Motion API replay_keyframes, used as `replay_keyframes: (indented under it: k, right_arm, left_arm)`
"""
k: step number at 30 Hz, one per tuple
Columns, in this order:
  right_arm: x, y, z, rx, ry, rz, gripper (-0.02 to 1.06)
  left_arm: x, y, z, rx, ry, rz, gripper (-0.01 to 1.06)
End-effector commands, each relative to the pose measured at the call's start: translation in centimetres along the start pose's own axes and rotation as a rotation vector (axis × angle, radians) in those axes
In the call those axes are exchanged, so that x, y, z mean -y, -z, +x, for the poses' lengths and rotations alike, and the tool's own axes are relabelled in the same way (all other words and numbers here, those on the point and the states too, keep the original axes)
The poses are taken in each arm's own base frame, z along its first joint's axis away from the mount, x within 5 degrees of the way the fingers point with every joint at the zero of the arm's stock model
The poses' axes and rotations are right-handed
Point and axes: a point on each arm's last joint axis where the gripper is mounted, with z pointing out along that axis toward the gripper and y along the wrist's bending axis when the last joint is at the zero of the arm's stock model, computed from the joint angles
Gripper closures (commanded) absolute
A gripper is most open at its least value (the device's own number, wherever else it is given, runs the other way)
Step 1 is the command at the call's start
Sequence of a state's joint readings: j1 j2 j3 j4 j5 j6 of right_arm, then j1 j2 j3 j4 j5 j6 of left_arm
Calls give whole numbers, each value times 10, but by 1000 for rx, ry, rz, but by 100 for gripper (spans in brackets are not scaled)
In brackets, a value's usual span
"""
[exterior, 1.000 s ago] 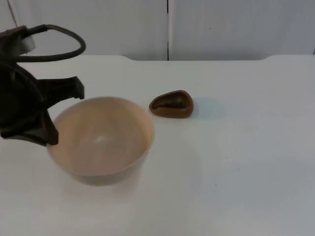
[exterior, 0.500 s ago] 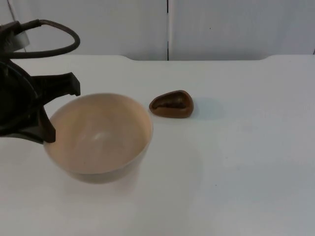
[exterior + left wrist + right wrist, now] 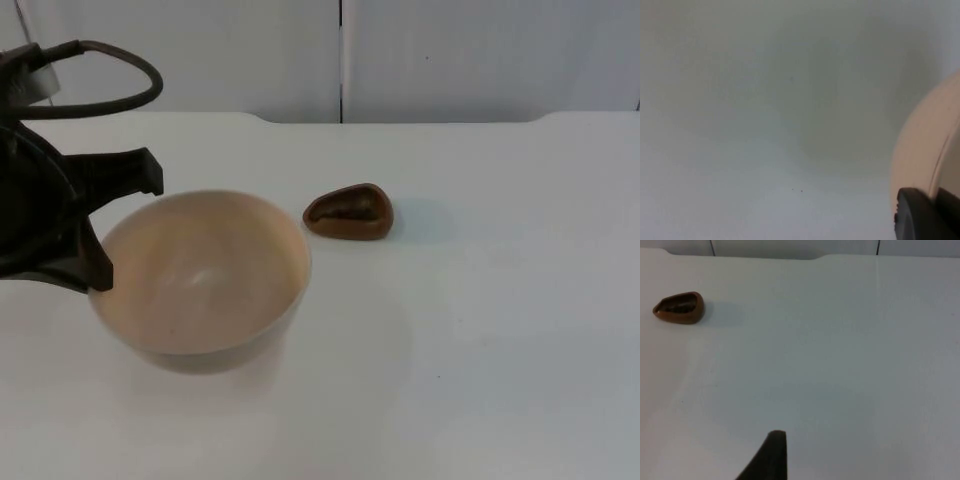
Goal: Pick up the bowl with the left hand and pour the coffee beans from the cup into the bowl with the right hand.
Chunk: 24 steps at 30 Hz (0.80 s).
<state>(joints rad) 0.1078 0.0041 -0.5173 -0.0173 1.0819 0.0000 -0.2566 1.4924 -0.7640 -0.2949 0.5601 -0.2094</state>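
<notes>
1. Top view: the left gripper is at the left rim of the bowl, one finger behind the rim and one in front of it, so it seems to clamp the bowl's wall. The bowl is tan and holds nothing, and the shadow under it suggests it is lifted off the table. The cup, small and brown with dark coffee beans inside, sits on the table just right of the bowl, apart from it.

2. Left wrist view: a black fingertip presses against the bowl's pale outer wall, with bare table below. This fits a grip on the rim, the fingers closed as far as the wall lets them.

3. Right wrist view: the cup stands well away across the table, untouched. One dark fingertip of the right gripper shows; I cannot tell how far that gripper is open. This arm waits.

4. Step in hand, as I judge it: the bowl pick-up is about done, and the pour is not yet begun.

5. The next move calls for the right gripper to reach the cup, grasp it without spilling, carry it over the bowl and tip it.
</notes>
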Motion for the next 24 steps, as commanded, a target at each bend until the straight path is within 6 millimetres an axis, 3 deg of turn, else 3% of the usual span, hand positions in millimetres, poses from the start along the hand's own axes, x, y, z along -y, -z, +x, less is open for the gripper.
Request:
replay_keyframes:
  k: [1, 12, 17, 19, 22, 24]
  right_arm:
    - [0, 0, 0, 6, 3, 3, -1]
    - [0, 0, -3, 7, 3, 3, -1]
    - [0, -12, -40, 15, 6, 5, -1]
    - [0, -13, -44, 15, 6, 4, -1]
    - [0, -26, -73, -12, 7, 4, -1]
    - [0, -29, -80, -25, 7, 3, -1]
  left_arm:
    - [1, 2, 1, 3, 36, 21, 105]
    - [1, 2, 2, -8, 37, 20, 105]
    - [1, 2, 2, -12, 35, 18, 105]
    - [1, 2, 2, -12, 37, 19, 105]
    - [1, 2, 2, -12, 40, 21, 105]
    - [1, 2, 2, -12, 40, 21, 105]
